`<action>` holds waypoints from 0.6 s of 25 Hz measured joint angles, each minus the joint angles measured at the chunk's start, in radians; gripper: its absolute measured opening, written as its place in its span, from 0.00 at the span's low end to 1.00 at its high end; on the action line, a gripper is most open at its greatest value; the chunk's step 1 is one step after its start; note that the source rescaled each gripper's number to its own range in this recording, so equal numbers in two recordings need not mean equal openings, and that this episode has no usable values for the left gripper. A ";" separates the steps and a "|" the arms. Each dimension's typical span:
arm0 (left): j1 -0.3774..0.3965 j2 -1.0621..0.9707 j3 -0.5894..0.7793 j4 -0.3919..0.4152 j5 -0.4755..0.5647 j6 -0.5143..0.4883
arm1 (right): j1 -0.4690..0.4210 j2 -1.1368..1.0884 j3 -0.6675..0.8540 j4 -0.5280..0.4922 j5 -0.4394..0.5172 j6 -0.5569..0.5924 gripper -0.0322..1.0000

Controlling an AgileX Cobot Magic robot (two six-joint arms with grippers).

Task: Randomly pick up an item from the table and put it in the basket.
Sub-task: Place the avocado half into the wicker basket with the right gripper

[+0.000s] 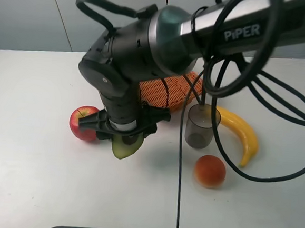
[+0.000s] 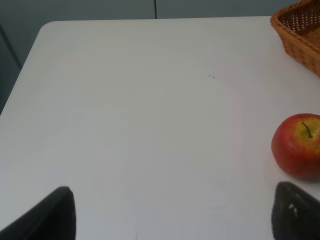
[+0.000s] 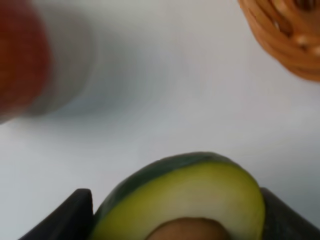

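My right gripper [image 1: 123, 137] reaches across to the left half of the white table [image 1: 26, 178] and is shut on the halved avocado [image 1: 124, 146]. In the right wrist view the avocado [image 3: 190, 192] fills the space between the dark fingers [image 3: 75, 212], with its pale green face and brown pit showing. It hangs low over the table; I cannot tell whether it touches. The wicker basket [image 1: 167, 91] stands just behind the gripper, mostly hidden by the arm. My left gripper [image 2: 172, 215] is open and empty over bare table. It does not show in the exterior view.
A red apple [image 1: 83, 122] sits just left of the right gripper and shows in the left wrist view [image 2: 297, 145]. A grey cup [image 1: 199, 128], a yellow banana [image 1: 241, 136] and an orange-red fruit [image 1: 210, 171] lie to the right. Black cables hang over them.
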 joint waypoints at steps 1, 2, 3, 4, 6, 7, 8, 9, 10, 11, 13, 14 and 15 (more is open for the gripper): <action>0.000 0.000 0.000 0.000 0.000 0.000 | -0.001 -0.012 -0.002 0.007 0.007 -0.042 0.03; 0.000 0.000 0.000 0.000 0.000 0.000 | -0.003 -0.025 -0.004 0.011 0.011 -0.079 0.03; 0.000 0.000 0.000 0.000 0.000 0.000 | -0.007 -0.037 -0.005 0.017 0.014 -0.108 0.03; 0.000 0.000 0.000 0.000 0.000 0.000 | -0.010 -0.045 -0.006 0.022 0.019 -0.140 0.03; 0.000 0.000 0.000 0.000 0.000 0.000 | -0.022 -0.068 -0.007 0.025 0.035 -0.201 0.03; 0.000 0.000 0.000 0.000 0.000 0.000 | -0.028 -0.076 -0.009 0.025 0.048 -0.228 0.03; 0.000 0.000 0.000 0.000 0.000 0.000 | -0.037 -0.083 -0.012 0.027 0.062 -0.261 0.03; 0.000 0.000 0.000 0.000 0.000 0.000 | -0.047 -0.088 -0.019 0.027 0.075 -0.299 0.03; 0.000 0.000 0.000 0.000 0.000 0.000 | -0.056 -0.092 -0.030 0.027 0.088 -0.341 0.03; 0.000 0.000 0.000 0.000 0.000 0.000 | -0.064 -0.095 -0.039 0.029 0.099 -0.375 0.03; 0.000 0.000 0.000 0.000 0.000 0.000 | -0.083 -0.096 -0.064 0.031 0.113 -0.452 0.03; 0.000 0.000 0.000 0.000 0.000 0.000 | -0.092 -0.096 -0.075 0.038 0.115 -0.479 0.03; 0.000 0.000 0.000 0.000 0.000 0.000 | -0.105 -0.096 -0.083 0.048 0.117 -0.510 0.03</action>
